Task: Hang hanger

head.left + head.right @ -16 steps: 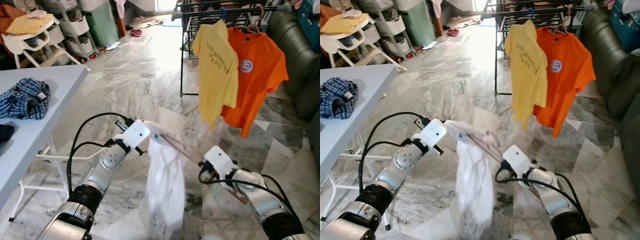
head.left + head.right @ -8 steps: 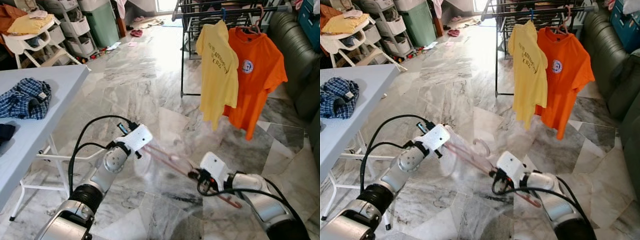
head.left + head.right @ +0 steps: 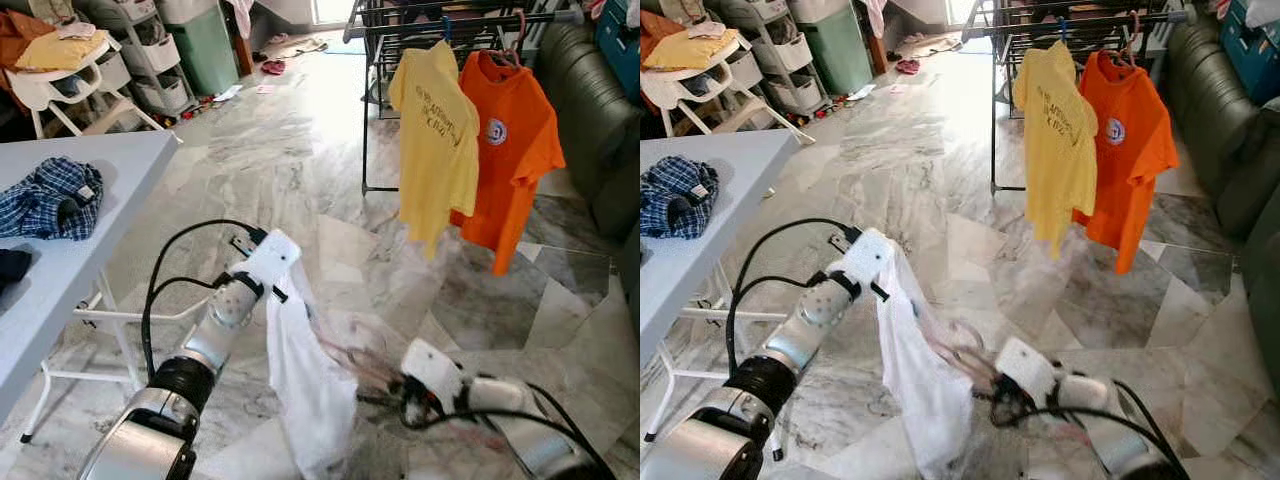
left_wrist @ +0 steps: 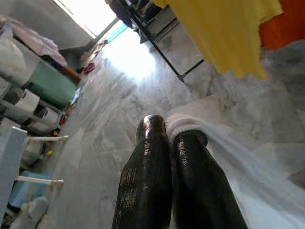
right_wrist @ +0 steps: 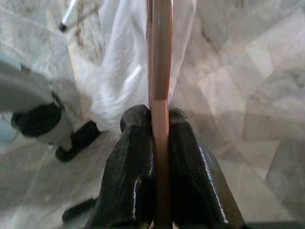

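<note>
1. My left tool (image 4: 167, 138) pinched the collar of the white garment (image 3: 305, 390); my right tool (image 5: 159, 119) clamped the pink hanger (image 5: 159, 57), low at 6 o'clock.
2. I judged the loose cloth could slide off the hanger, since it draped unevenly.
3. The drying rack (image 3: 440, 25) stood at 1 o'clock, with a yellow shirt (image 3: 435, 130) and an orange shirt (image 3: 510, 150) crowding its rail.
4. A bench (image 3: 80, 260) with a checked shirt (image 3: 50, 195) sat at 9 o'clock.

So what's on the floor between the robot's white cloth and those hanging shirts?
Nothing: in the left eye view, bare marble floor separates the white garment from the yellow shirt and orange shirt.
</note>
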